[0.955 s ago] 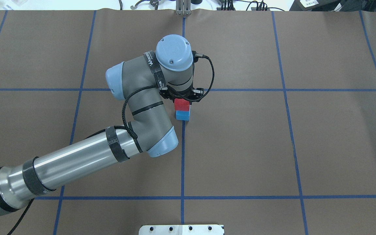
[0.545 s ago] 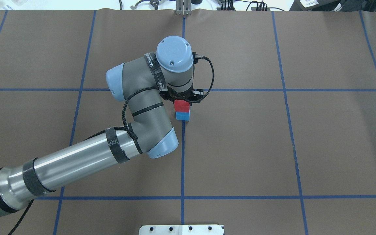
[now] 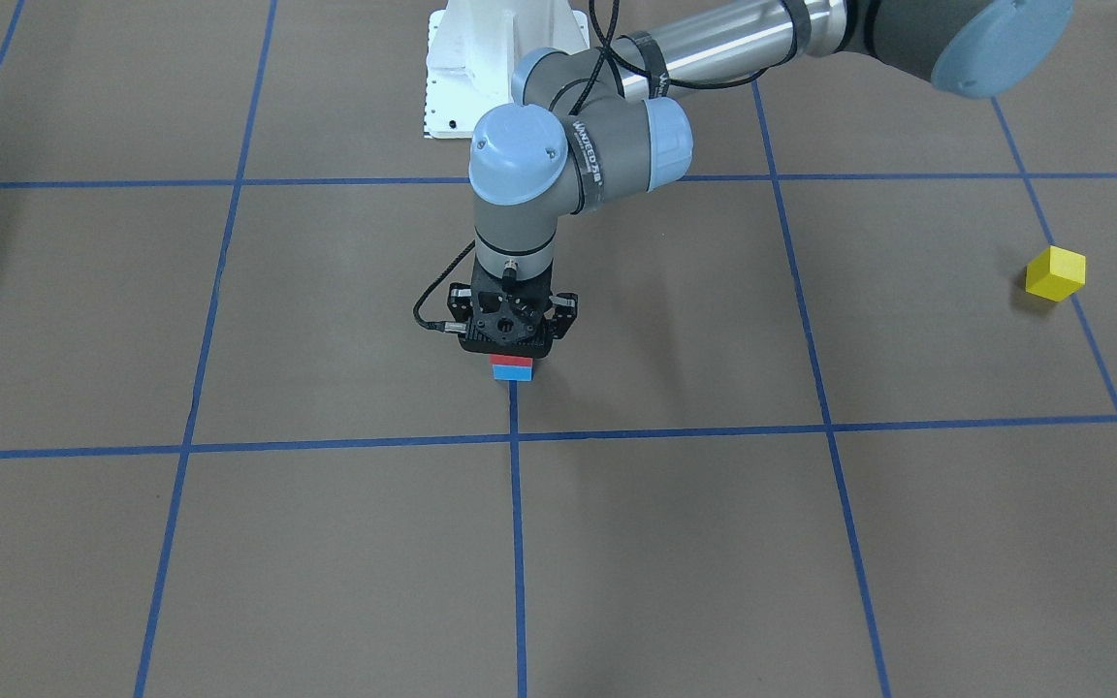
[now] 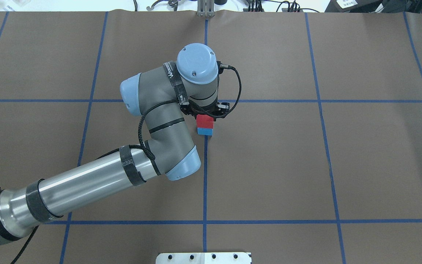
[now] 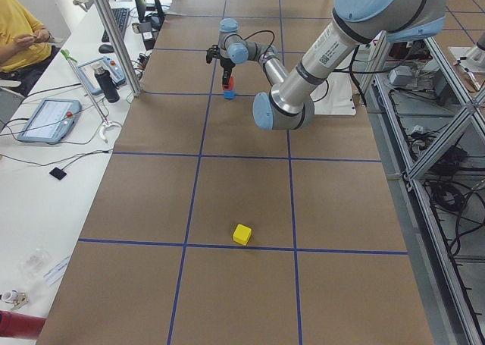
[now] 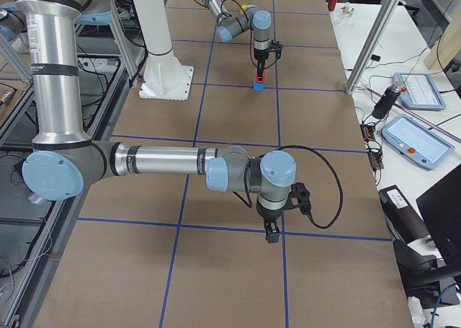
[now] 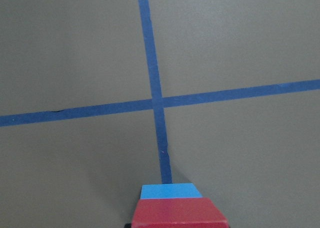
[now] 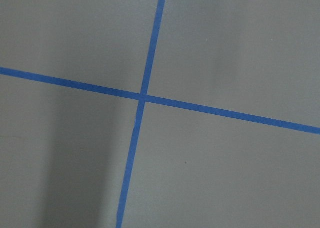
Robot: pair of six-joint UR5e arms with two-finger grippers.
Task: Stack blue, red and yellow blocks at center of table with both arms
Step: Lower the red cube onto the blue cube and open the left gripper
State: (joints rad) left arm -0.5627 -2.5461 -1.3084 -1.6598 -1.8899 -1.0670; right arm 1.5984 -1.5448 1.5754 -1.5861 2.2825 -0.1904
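My left gripper [image 4: 204, 112] points straight down near the table's centre cross and is shut on the red block [image 4: 205, 121]. The red block sits directly over the blue block [image 4: 205, 131] and looks to touch it in the front view, red [image 3: 511, 361] on blue [image 3: 512, 374]. The left wrist view shows the red block [image 7: 177, 213] with the blue block's edge [image 7: 170, 191] beyond it. The yellow block [image 3: 1055, 272] lies alone far out on the robot's left side, also in the left side view [image 5: 242, 234]. My right gripper [image 6: 272, 234] shows only in the right side view, low over the table; I cannot tell whether it is open.
The white robot base plate [image 3: 481, 87] stands at the robot's edge of the table. Blue tape lines [image 4: 205, 176] divide the brown table cover. Operators' benches with tablets [image 6: 418, 137] run along the far side; a person in yellow [image 5: 19, 26] sits there.
My left gripper has shifted a little with the red block, over the blue block. The blue block has not moved.
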